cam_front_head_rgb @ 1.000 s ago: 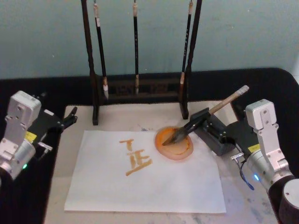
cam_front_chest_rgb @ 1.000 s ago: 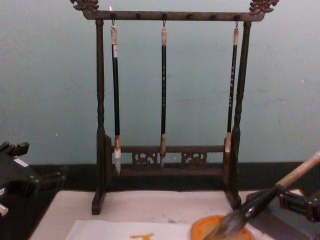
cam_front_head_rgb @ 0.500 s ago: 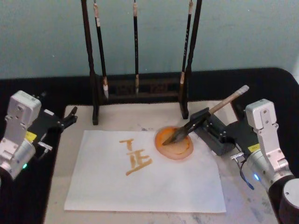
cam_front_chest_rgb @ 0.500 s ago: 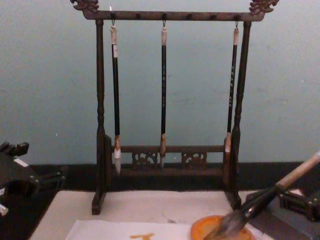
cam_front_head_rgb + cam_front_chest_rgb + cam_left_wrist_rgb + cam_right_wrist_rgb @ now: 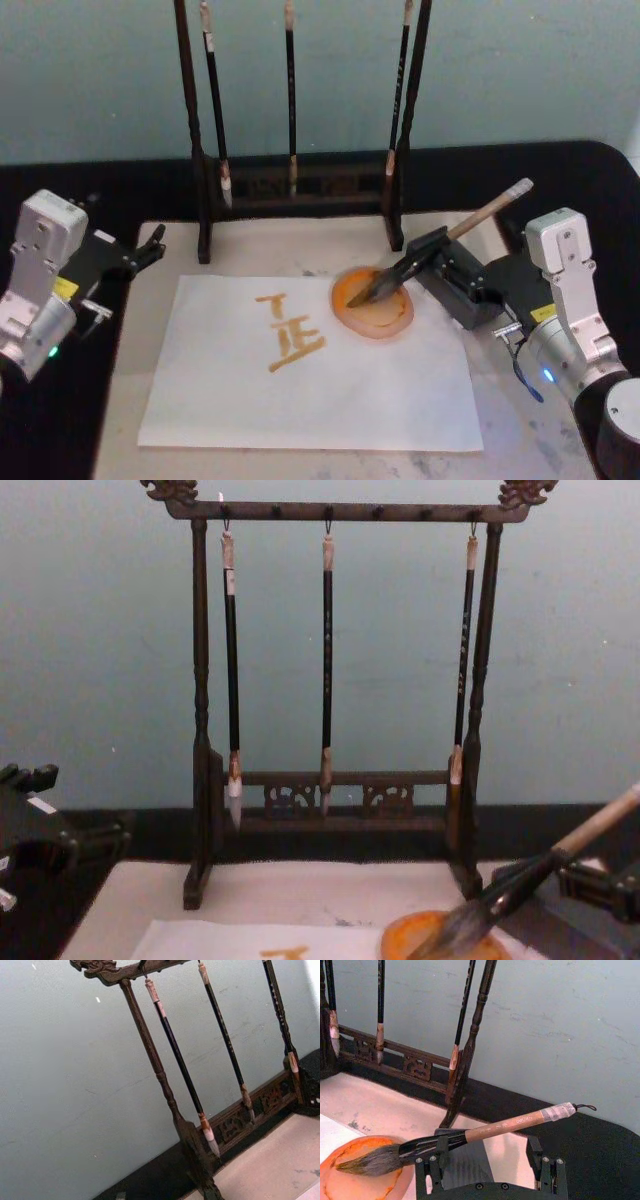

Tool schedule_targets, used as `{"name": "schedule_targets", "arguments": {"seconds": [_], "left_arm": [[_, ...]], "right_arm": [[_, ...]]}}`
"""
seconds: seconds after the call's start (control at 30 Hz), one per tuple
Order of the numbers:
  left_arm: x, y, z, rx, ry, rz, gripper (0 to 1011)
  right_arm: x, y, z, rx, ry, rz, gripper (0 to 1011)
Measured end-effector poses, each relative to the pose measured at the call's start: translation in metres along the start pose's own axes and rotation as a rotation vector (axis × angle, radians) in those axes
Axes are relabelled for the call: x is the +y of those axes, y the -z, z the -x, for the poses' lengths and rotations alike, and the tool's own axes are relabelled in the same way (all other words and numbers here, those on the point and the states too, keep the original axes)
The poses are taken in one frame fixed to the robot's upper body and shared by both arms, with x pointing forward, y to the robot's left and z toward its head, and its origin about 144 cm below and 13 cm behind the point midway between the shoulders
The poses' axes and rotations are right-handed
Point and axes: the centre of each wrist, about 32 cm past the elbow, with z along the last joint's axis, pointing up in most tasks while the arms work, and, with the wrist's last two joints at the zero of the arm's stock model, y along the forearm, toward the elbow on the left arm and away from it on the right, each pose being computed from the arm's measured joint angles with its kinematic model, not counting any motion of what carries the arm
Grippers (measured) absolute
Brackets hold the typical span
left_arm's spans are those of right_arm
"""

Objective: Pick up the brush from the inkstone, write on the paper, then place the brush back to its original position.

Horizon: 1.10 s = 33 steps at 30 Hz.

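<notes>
Both my spread right fingers (image 5: 487, 1160) flank the brush (image 5: 485, 1132), its bristles resting on the inkstone (image 5: 373, 302); my left fingers are spread too.

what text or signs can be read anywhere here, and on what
"正" with a smaller T-like mark above it: orange brush strokes on the paper.
Small dark print on the brush handle: too small to read.
Yellow stickers on the left gripper arm and right gripper arm: too small to read.

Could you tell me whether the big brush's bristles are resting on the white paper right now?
No, the brush has its bristles lying in the orange dish, which sits at the paper's far right corner.
</notes>
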Motion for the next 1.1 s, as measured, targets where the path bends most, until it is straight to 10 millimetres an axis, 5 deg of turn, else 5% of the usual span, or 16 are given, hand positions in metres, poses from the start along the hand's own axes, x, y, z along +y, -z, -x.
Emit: {"name": "schedule_targets", "arguments": {"seconds": [1.1], "left_arm": [[0.0,0.0,0.0,0.0,0.0,0.0,1010]], "right_arm": [[0.0,0.0,0.0,0.0,0.0,0.0,1000]]}}
